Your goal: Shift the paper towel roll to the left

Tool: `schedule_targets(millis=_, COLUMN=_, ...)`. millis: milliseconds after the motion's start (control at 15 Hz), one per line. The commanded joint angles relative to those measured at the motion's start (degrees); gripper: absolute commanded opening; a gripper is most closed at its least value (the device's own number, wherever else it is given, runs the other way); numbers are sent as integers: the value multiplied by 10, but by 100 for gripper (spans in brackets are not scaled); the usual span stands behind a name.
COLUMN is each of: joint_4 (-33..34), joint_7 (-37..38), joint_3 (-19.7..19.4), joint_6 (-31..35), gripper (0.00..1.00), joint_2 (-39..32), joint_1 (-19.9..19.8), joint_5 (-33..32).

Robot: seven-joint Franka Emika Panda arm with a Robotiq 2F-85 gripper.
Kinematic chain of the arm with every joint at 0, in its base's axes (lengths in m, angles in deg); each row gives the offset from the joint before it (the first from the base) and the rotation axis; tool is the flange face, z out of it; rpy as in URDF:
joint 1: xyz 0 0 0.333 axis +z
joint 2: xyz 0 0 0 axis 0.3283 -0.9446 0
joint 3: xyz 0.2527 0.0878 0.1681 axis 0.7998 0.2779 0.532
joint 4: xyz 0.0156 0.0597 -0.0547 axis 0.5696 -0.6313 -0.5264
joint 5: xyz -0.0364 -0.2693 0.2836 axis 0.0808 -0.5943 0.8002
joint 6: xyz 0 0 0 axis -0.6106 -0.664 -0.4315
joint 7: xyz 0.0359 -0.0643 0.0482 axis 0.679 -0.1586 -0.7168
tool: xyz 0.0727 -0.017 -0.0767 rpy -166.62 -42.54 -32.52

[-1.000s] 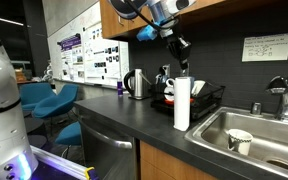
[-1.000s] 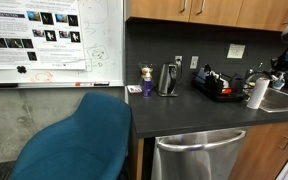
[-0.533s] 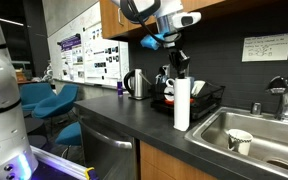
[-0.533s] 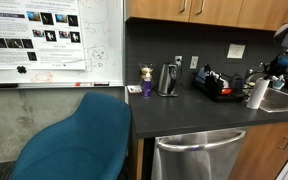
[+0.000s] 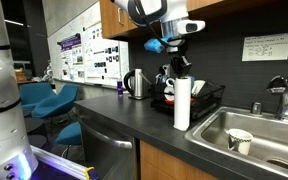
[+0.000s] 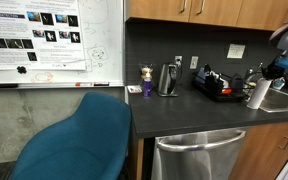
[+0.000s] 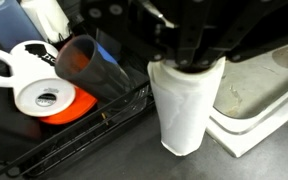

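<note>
The paper towel roll (image 5: 182,104) stands upright on the dark, matte countertop (image 5: 134,118), a plain white cylinder with a soft, faintly dimpled surface, between the black wire dish rack (image 5: 202,101) and the rim of the brushed steel sink (image 5: 252,128), just beside both. The gripper (image 5: 178,70) hangs straight over the roll's top. In the wrist view its black, angular body (image 7: 187,66) covers the upper end of the roll (image 7: 189,108), with the closed jaws reaching down at its top. Whether the pads press the paper cannot be told, as that spot lies in shadow. In the rack sit a glossy white mug (image 7: 19,62) with black print, a translucent dark grey tumbler (image 7: 84,66) lying tilted, and a round orange plate (image 7: 54,104) under a white disc. Farther along the counter stands a rounded steel kettle (image 5: 136,84) with a black handle, well apart from the roll and shorter than it. A pale patterned mug (image 5: 240,140) rests in the sink basin.
</note>
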Motion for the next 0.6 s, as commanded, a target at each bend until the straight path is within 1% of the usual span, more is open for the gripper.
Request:
schedule_targets(millis=0, joint_4=32, joint_7=21, joint_3=12, joint_6=-35, gripper=27, joint_2=-23, joint_1=-15, joint_5=-8)
schedule_targets(millis=267, joint_4=38, joint_7=50, joint_3=21, joint_6=-52, gripper=47, joint_2=-18, joint_1=-15, joint_5=-35)
schedule_targets(millis=333, joint_4=37, joint_7=57, joint_3=25, joint_6=-56, gripper=48, joint_2=-14, joint_1=-14, joint_5=-43)
schedule_targets(millis=533, joint_4=25, joint_7=78, joint_3=42, joint_6=-63, gripper=48, joint_2=5, joint_1=-10, joint_5=-71)
